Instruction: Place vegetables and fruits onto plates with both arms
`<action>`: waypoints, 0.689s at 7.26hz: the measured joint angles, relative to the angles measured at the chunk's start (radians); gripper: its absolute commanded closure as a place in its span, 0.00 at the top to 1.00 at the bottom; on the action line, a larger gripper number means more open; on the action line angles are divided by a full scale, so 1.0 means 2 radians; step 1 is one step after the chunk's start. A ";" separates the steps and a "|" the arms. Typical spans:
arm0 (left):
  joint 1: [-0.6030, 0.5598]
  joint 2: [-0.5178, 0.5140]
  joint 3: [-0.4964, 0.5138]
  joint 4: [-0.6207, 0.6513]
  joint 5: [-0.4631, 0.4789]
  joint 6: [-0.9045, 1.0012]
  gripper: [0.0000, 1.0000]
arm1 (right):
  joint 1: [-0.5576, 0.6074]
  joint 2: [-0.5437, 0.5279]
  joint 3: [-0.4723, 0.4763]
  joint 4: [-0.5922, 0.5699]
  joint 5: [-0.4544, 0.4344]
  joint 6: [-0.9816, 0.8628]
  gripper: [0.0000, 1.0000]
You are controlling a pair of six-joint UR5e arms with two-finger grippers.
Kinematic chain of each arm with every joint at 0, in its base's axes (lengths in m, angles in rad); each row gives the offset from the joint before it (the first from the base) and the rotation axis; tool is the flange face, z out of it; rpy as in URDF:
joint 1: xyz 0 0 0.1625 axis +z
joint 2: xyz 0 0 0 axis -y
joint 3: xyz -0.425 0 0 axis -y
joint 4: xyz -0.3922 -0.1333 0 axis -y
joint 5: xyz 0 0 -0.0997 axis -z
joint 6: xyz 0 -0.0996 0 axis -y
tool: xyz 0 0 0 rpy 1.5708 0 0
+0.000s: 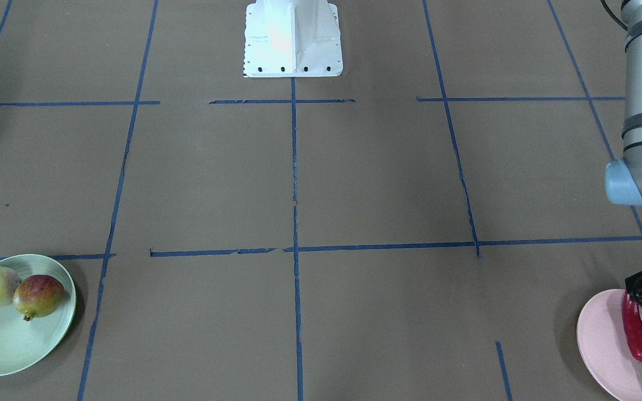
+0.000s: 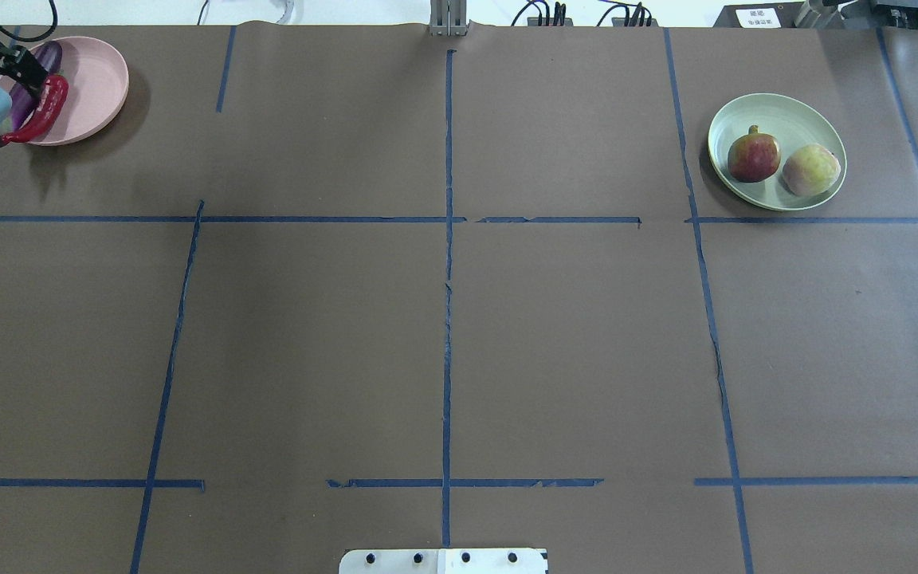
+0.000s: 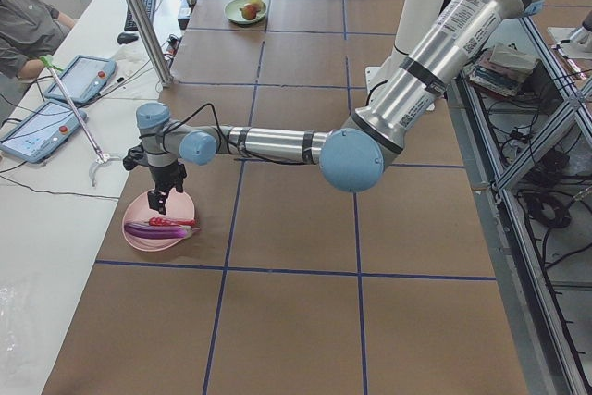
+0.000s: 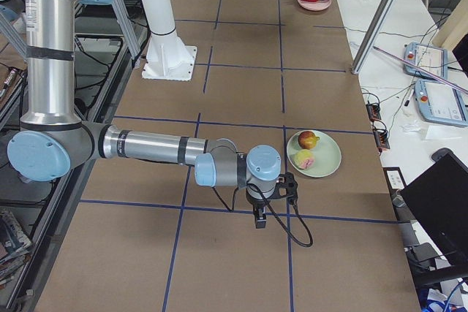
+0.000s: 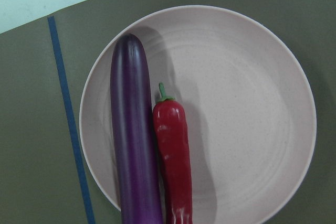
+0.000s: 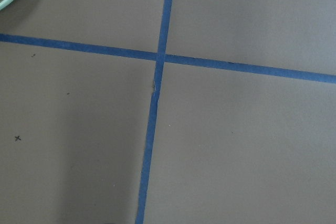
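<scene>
Directly beneath the left wrist camera, the eggplant [image 5: 134,140] and chili pepper [image 5: 173,156] lie side by side and touching on the pink plate [image 5: 247,114]. Both run 12 to 6 o'clock, with the chili on the eggplant's 3 o'clock side. The left gripper [image 3: 160,203] hangs just above them, and its fingers are spread. From overhead, its black body and grey wrist cover the plate's 9 o'clock rim and part of the eggplant. That plate sits at the table's 10 o'clock corner. The green plate [image 2: 778,112] sits toward 2 o'clock and holds the pomegranate [image 2: 753,157], with the peach [image 2: 810,169] just beside it at 3 o'clock. The right gripper [image 4: 259,218] hovers apart from that plate over a blue tape crossing [image 6: 159,56], and it is open. A white base block [image 1: 293,39] stands at the robot's edge of the table.
</scene>
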 measured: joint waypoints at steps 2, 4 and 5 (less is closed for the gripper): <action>-0.006 0.064 -0.153 0.117 -0.045 0.012 1.00 | 0.000 0.000 0.005 -0.001 0.001 0.000 1.00; -0.025 0.174 -0.286 0.162 -0.073 0.039 1.00 | 0.001 0.000 0.006 -0.001 0.001 0.000 1.00; -0.048 0.228 -0.321 0.165 -0.088 0.076 1.00 | 0.001 0.000 0.006 -0.002 0.001 0.000 1.00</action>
